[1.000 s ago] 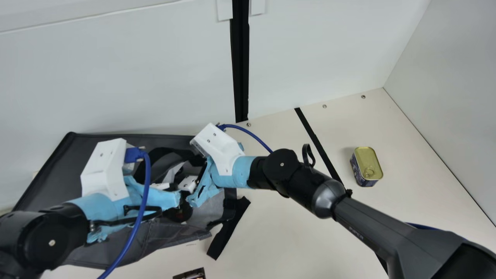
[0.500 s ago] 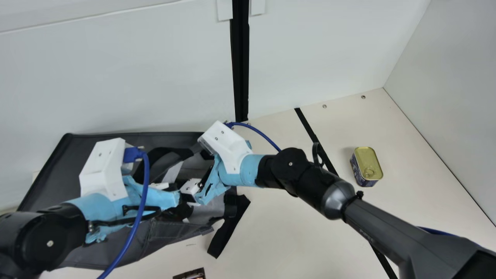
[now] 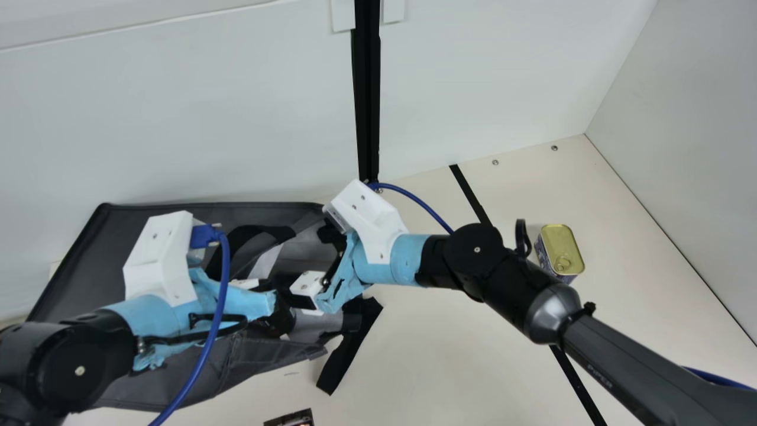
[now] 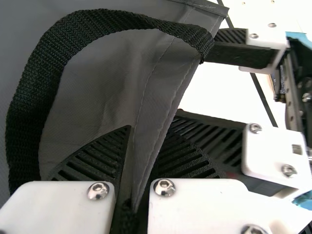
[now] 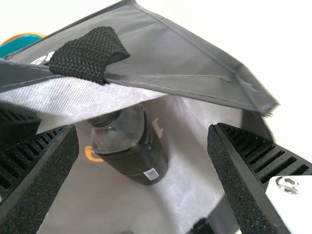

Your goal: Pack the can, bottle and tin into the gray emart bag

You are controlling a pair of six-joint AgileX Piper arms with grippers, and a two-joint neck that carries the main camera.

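And the left hand (image 3: 281,306) is gripping the gray bag's edge, the right hand (image 3: 304,258) is opening wide, the bottle (image 5: 146,158) is sitting inside the bag (image 3: 77,266); farther, the tin (image 3: 559,248) is resting on the cream worktop (image 3: 449,355), white walls (image 3: 177,118) rising behind.

The bag (image 3: 89,260) is dark gray; its woven handle (image 4: 24,117) black; the tin (image 3: 558,242) gold-topped; the table (image 3: 449,355) cream.

The gray emart bag (image 3: 77,260) lies spread on the bench (image 3: 443,343), its mouth gaping, with black webbing handles (image 4: 29,107) and a pale lining (image 5: 190,165). Inside the bag is the bottle (image 5: 146,158), dark-bodied, clearer near its neck. Well apart, to the bag's right in the main view, the sealed tin (image 3: 559,244) sits flat, gold ring-pull lid upward, its sides dark and patterned.
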